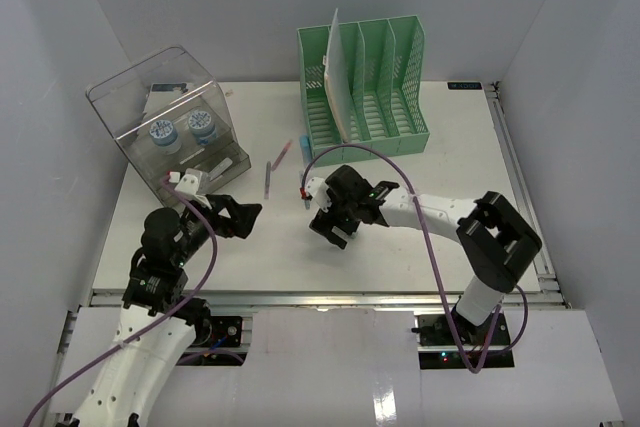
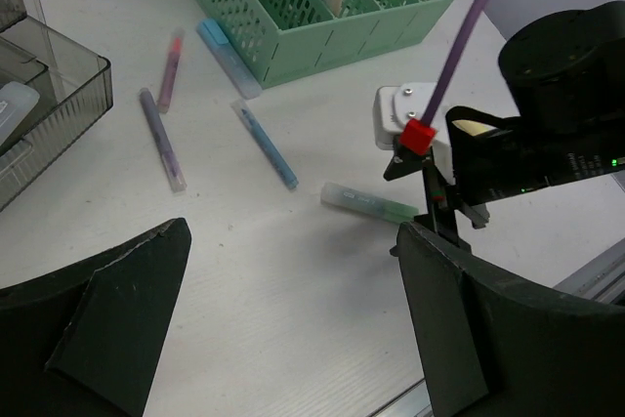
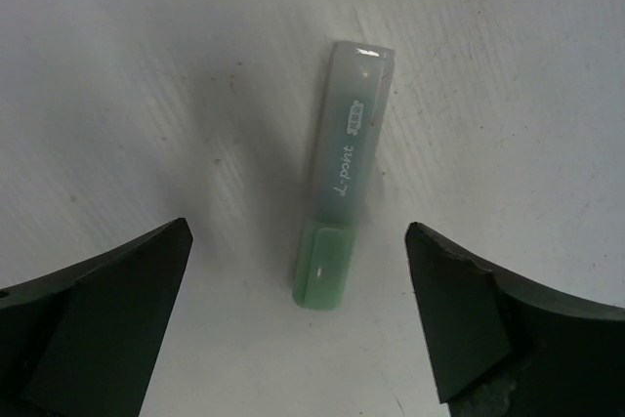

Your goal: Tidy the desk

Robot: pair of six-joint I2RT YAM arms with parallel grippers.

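The desk is a white tabletop with a silver rail along its front edge. A green highlighter lies flat on it, cap toward the camera. My right gripper is open and hovers just above it, one finger on each side and not touching. The highlighter also shows in the left wrist view, beside the right arm's wrist. In the top view the right gripper hides it. My left gripper is open and empty over bare desk at centre-left, as the left wrist view shows.
A green file rack holding a white sheet stands at the back. A clear plastic box sits at back left. A purple pen, a pink pen, a blue pen and a light-blue highlighter lie loose before the rack.
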